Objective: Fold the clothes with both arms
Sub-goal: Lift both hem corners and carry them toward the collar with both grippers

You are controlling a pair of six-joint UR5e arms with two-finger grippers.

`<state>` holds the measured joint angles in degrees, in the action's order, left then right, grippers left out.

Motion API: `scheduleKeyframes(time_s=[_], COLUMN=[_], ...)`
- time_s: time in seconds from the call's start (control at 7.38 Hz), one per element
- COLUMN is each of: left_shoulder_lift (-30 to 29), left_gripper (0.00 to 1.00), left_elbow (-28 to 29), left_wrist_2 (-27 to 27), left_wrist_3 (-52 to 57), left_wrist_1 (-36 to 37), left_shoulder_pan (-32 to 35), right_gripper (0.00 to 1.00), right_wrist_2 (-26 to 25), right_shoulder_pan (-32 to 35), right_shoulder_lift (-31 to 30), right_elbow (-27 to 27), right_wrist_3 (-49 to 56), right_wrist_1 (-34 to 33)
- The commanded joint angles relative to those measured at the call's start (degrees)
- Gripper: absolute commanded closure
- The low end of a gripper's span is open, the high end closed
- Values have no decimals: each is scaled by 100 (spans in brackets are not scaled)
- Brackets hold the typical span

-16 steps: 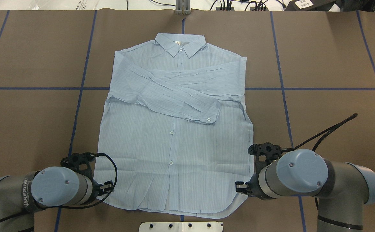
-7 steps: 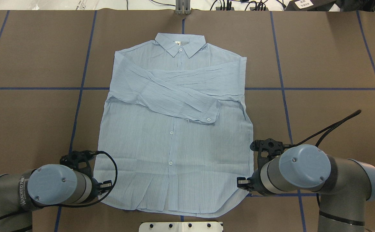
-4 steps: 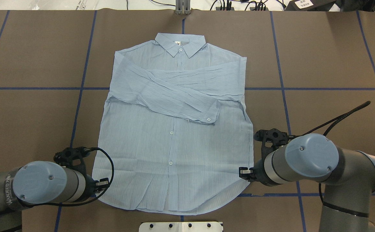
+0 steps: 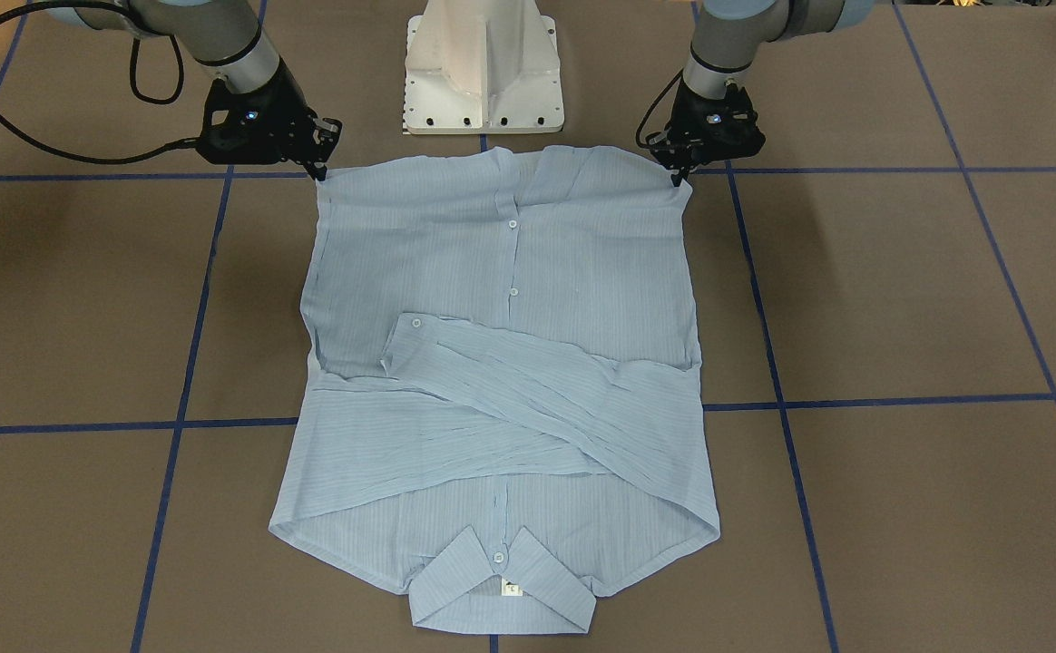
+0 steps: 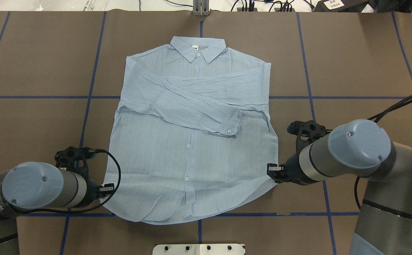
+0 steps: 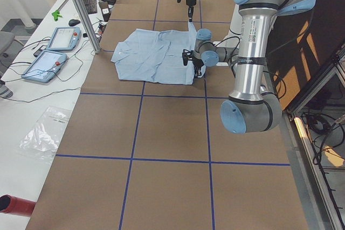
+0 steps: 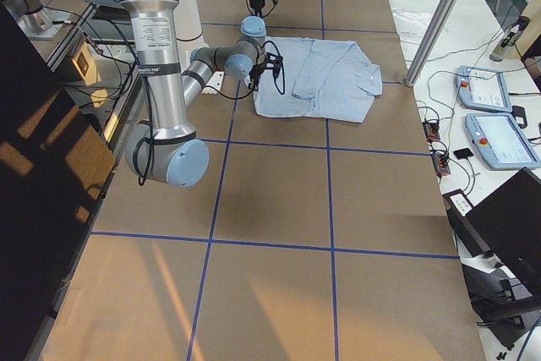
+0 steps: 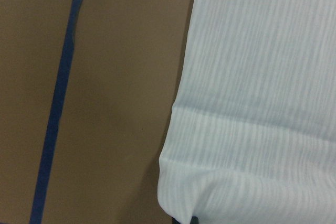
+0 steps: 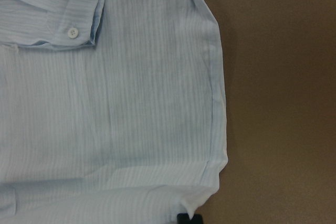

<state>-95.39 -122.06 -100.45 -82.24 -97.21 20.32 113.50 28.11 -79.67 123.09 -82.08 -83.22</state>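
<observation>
My left gripper (image 5: 104,189) was clamped on the near left hem corner of the shirt (image 5: 192,159), which lay spread on the table (image 5: 32,134) with its sleeves crossed; my right gripper (image 5: 272,172) pinched the near right corner. I feared the thin cloth slipping from either pinch, or uneven lifting skewing the fold. I counted one shirt, two grippers.

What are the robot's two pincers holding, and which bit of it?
Both hold the light blue shirt: the left pincer pinches one bottom hem corner, the right pincer the other.
</observation>
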Motion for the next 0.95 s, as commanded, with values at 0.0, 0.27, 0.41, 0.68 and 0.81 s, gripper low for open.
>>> scheduleKeyframes(time_s=[0.0, 0.27, 0.41, 0.68, 0.81], left_shoulder_lift=[-32, -85, -42, 20, -6], left_gripper=[100, 100, 100, 100, 100], left_elbow=[-11, -116, -352, -626, -635], left_wrist_2=[-290, -510, -720, -845, -906], left_wrist_3=[348, 305, 252, 181, 208], left_wrist_1=[-9, -35, -35, -9, -18], left_shoulder_pan=[156, 156, 156, 270, 523], right_gripper=[100, 100, 100, 100, 100], right_wrist_2=[93, 390, 479, 550, 707], right_shoulder_pan=[194, 439, 519, 746, 1009], right_shoulder_lift=[13, 4, 4, 48, 57], right_elbow=[-4, -4, 13, 92, 84], right_wrist_3=[95, 174, 184, 184, 210], right_wrist_1=[-1, -1, -1, 17, 26])
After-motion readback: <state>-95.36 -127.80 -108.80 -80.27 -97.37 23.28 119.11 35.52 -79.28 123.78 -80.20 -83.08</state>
